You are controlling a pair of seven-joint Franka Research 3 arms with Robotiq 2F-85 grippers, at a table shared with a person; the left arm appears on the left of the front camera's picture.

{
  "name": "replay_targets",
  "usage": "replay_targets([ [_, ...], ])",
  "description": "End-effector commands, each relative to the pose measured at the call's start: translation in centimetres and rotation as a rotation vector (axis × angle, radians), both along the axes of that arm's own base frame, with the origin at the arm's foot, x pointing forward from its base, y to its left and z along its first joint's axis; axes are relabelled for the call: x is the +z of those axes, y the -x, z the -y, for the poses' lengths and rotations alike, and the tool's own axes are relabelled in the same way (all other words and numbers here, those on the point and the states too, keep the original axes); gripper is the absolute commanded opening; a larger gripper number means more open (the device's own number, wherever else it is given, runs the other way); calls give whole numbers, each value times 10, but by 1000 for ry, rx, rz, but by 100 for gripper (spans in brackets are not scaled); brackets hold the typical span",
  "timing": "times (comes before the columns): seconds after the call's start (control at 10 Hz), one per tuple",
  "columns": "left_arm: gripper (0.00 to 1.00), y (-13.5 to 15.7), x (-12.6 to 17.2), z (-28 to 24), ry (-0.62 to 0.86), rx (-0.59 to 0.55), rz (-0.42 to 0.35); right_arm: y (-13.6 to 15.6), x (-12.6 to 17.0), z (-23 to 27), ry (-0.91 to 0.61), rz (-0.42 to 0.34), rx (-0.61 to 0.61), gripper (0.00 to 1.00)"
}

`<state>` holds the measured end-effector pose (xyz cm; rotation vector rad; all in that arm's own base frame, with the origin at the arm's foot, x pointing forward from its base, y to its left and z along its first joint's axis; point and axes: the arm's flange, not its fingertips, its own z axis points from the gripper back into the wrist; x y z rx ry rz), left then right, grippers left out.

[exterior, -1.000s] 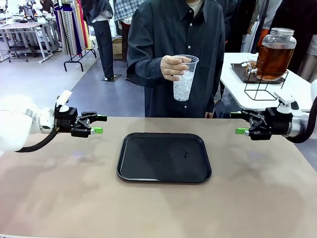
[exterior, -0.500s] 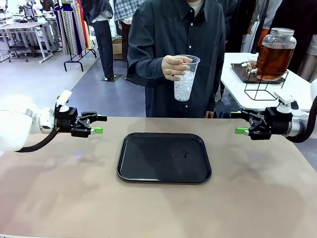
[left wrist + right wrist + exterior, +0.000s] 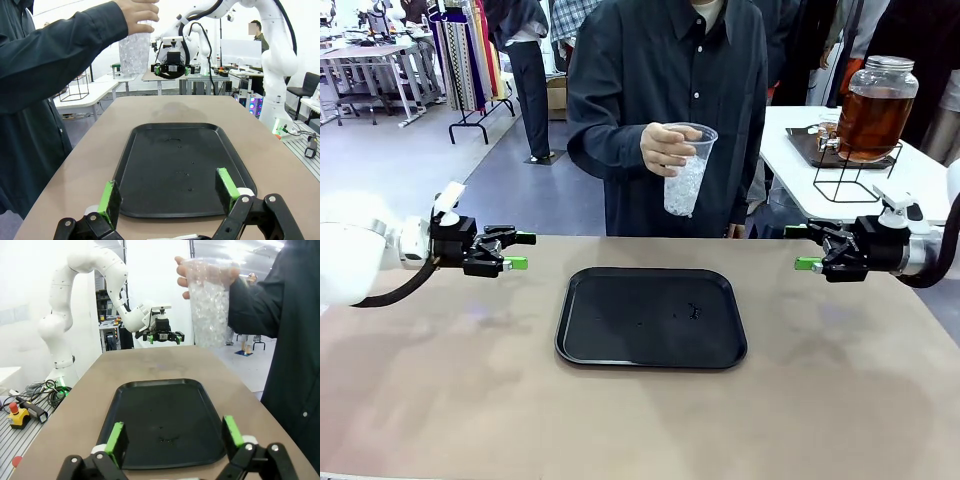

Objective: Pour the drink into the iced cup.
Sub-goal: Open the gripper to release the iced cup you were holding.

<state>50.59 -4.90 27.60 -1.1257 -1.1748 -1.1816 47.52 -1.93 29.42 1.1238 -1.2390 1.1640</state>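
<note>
— two arms, both idle; what do you see, biggest thing first?
— you have the tan table [image 3: 440, 400] with a black tray [image 3: 651, 316] lying at its middle. behind the far edge a person holds a clear cup [image 3: 685, 170] of ice in one hand [image 3: 667, 148], up above the tray's far side.
— and the drink?
— it's in the glass dispenser jar [image 3: 875, 108], far right on a wire stand on a white side table, well apart from the cup.
— grippers?
— your left gripper [image 3: 519, 251] hovers left of the tray, fingers spread, holding nothing. your right gripper [image 3: 803, 248] mirrors it on the right, fingers spread, holding nothing too.
</note>
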Motion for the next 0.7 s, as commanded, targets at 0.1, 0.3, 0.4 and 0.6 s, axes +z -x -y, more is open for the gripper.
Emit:
replay_targets([
  [0.1, 100, 1, 2, 0, 0, 2, 2, 0, 4, -2, 1, 8, 1, 100],
  [0.3, 100, 1, 2, 0, 0, 2, 2, 0, 4, -2, 1, 8, 1, 100],
  [0.4, 100, 1, 2, 0, 0, 2, 2, 0, 4, -2, 1, 8, 1, 100],
  [0.6, 100, 1, 2, 0, 0, 2, 2, 0, 4, -2, 1, 8, 1, 100],
])
